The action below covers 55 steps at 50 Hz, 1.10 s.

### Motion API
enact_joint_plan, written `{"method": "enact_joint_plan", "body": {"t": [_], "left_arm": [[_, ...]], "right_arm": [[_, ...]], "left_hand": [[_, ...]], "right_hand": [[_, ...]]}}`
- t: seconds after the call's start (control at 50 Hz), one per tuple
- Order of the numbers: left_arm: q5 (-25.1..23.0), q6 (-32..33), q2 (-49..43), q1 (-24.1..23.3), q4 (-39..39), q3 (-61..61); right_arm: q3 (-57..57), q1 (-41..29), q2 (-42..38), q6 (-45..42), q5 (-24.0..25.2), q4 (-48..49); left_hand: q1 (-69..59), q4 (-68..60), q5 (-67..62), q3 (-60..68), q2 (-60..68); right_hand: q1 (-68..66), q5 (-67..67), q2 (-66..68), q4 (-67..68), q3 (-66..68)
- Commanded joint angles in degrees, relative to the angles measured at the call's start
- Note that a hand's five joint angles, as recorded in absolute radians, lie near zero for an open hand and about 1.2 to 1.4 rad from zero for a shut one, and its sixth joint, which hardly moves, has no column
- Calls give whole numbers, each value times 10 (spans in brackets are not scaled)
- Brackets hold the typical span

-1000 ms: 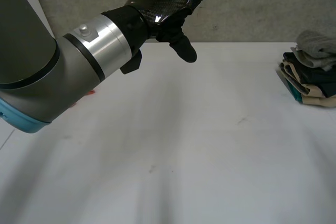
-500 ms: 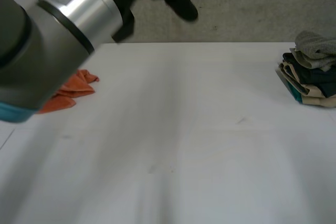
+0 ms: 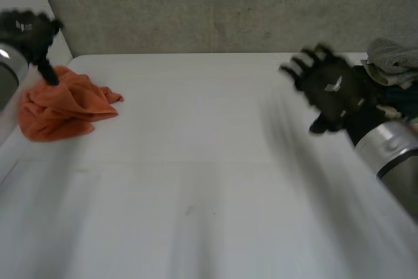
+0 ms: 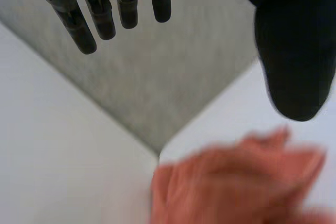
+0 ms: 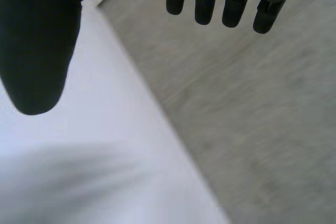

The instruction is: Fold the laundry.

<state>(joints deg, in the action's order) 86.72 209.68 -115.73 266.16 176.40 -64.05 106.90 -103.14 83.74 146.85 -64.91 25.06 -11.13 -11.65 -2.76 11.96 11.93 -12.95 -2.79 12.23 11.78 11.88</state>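
Observation:
A crumpled orange cloth (image 3: pixel 62 104) lies at the table's far left corner; it also sits below the thumb in the left wrist view (image 4: pixel 236 182). My left hand (image 3: pixel 29 31) hovers just above that cloth's far left side, open, fingers (image 4: pixel 100 17) straight and thumb apart, touching nothing. My right hand (image 3: pixel 333 89) is in the air over the right part of the table, open and empty, its fingers (image 5: pixel 231 1) spread straight.
A stack of folded clothes (image 3: pixel 385 86) with a grey piece on top stands at the table's far right edge, just behind my right hand. A grey wall (image 3: pixel 215 4) rises behind the white table (image 3: pixel 196 181).
My left arm has swung from the table's middle out to the far left, uncovering the orange cloth. My right hand has come into view from the right.

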Motion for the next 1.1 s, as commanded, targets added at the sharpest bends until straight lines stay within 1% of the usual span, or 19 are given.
{"method": "enact_joint_plan", "body": {"t": [0.02,0.12,0.22,0.24,0.26,0.28,0.3,0.32,0.4,0.52,0.64,0.72,0.78,0.86,0.88,0.96,1.0,1.02,1.1], "left_arm": [[-58,84,-169,52,111,16],[-129,119,-278,77,146,80],[-140,119,-346,95,163,149],[-141,120,-353,94,163,157],[-142,118,-360,94,164,165],[-144,115,-364,92,168,172],[-145,115,-364,92,171,172],[-143,115,-363,90,177,171],[-133,98,-301,64,212,148],[-126,-3,-118,24,250,39],[-127,-170,78,-85,250,-53],[-128,-201,129,-131,237,-96],[-125,-202,129,-164,211,-123],[-117,-202,90,-247,162,-154],[-106,-202,49,-284,143,-157],[-54,-205,-38,-343,106,-151],[-33,-208,-63,-348,93,-144],[-18,-207,-81,-355,84,-137],[9,-207,-82,-361,80,-126]], "right_arm": [[20,-28,-58,-38,-50,-11],[31,-26,-61,-37,-51,-9],[35,-22,-63,-37,-54,-5],[36,-21,-63,-37,-54,-4],[38,-21,-63,-37,-54,-4],[38,-21,-63,-37,-55,-4],[38,-21,-63,-37,-55,-4],[38,-21,-64,-37,-56,-4],[38,-19,-63,-37,-56,-4],[38,-17,-63,-37,-56,-4],[38,-16,-59,-34,-61,-4],[35,-16,-55,-28,-65,-7],[33,-15,-51,-27,-73,-10],[31,-14,-40,-26,-92,-11],[30,-14,-39,-25,-96,-11],[28,-5,-34,-24,-113,-11],[28,-2,-34,-24,-116,-12],[28,-2,-35,-24,-117,-12],[27,-3,-34,-15,-120,-28]], "left_hand": [[11,17,28,-20,-19],[11,16,27,-19,-19],[-33,-27,-16,24,25],[-80,-74,-63,71,72],[-192,-186,-175,183,184],[-547,-542,-531,539,539],[-687,-682,-671,679,679],[-689,-683,-672,680,681],[-689,-683,-672,680,681],[-689,-683,-672,680,681],[-689,-683,-672,680,681],[-689,-683,-672,680,681],[-689,-683,-672,680,681],[-689,-683,-672,680,681],[-689,-683,-672,680,681],[-689,-683,-672,680,681],[-460,-455,-444,452,452],[-199,-193,-182,190,191],[-45,-40,-29,37,37]], "right_hand": [[30,28,-22,-18,-19],[30,28,-22,-18,-19],[30,28,-22,-18,-19],[30,28,-22,-18,-19],[30,28,-22,-18,-19],[30,28,-22,-18,-19],[30,28,-22,-18,-19],[30,28,-22,-18,-19],[30,28,-22,-18,-19],[30,28,-22,-18,-19],[30,28,-22,-18,-19],[30,28,-22,-18,-19],[30,28,-22,-18,-19],[30,28,-22,-18,-19],[30,28,-22,-18,-19],[30,28,-22,-18,-19],[30,28,-22,-18,-19],[30,28,-22,-18,-19],[30,28,-22,-18,-19]]}}
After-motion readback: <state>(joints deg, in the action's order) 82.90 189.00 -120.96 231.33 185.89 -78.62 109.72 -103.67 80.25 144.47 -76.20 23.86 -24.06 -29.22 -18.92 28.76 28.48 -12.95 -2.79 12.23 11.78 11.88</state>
